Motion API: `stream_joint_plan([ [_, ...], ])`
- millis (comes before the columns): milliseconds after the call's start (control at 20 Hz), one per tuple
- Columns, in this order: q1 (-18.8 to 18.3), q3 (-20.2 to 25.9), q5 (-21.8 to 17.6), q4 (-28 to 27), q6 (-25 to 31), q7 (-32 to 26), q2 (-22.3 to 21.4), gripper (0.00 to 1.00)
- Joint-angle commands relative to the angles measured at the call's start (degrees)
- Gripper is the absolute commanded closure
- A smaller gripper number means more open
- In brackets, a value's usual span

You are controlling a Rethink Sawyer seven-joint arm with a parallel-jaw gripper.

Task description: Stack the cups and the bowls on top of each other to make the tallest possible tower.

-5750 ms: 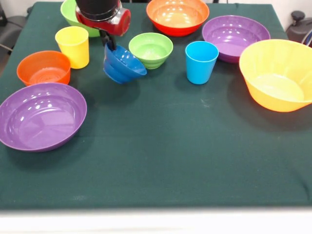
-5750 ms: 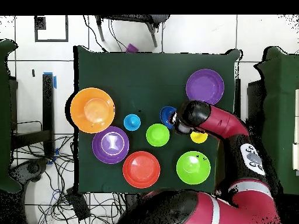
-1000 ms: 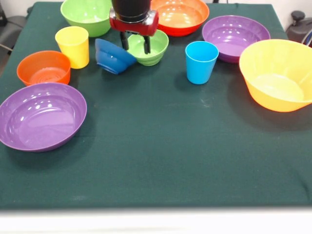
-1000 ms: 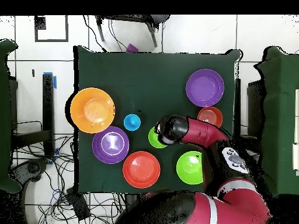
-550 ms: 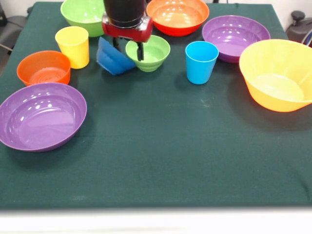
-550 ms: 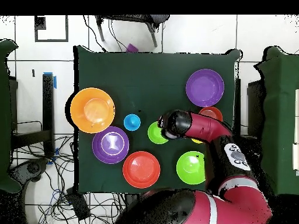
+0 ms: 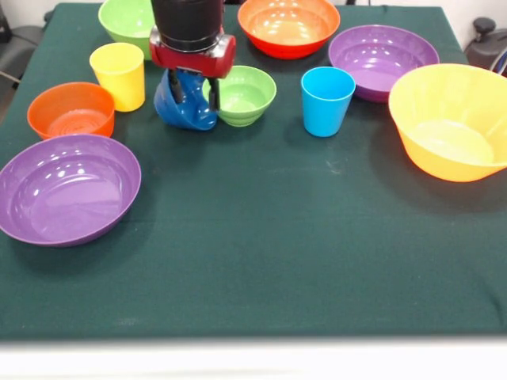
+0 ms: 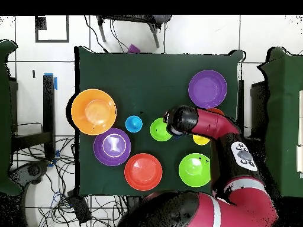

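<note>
My gripper (image 7: 194, 91) is low at the far left, its fingers apart and astride the small dark blue bowl (image 7: 184, 111), which is tipped steeply on its side. One finger (image 7: 176, 84) is in front of the bowl and the other is by its right edge. A small green bowl (image 7: 243, 95) touches it on the right. The yellow cup (image 7: 119, 75) stands to the left and the light blue cup (image 7: 326, 100) to the right. The big orange bowl (image 7: 451, 119) sits upright at the right. No tower stands. In the overhead view the gripper (image 8: 173, 124) hides the blue bowl.
A small red-orange bowl (image 7: 71, 111) and a large purple bowl (image 7: 67, 186) are at the left. A green bowl (image 7: 127, 20), a red-orange bowl (image 7: 289, 25) and a second purple bowl (image 7: 383, 57) line the far side. My arm (image 8: 207, 125) partly covers the yellow cup in the overhead view.
My gripper moved left, from over the small green bowl to over the dark blue bowl. The blue bowl is still tipped on its side and touching the green bowl.
</note>
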Motion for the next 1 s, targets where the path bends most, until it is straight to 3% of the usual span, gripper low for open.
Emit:
stream_joint_plan([
  [50,0.0,3.7,-3.0,-4.5,5.5,-3.8,1.3,0.0],
  [550,-1.3,4.6,-3.6,-5.5,5.1,-5.3,3.9,0.0],
  [1000,-1.5,2.9,-4.4,3.7,1.1,-2.1,0.6,0.0],
])
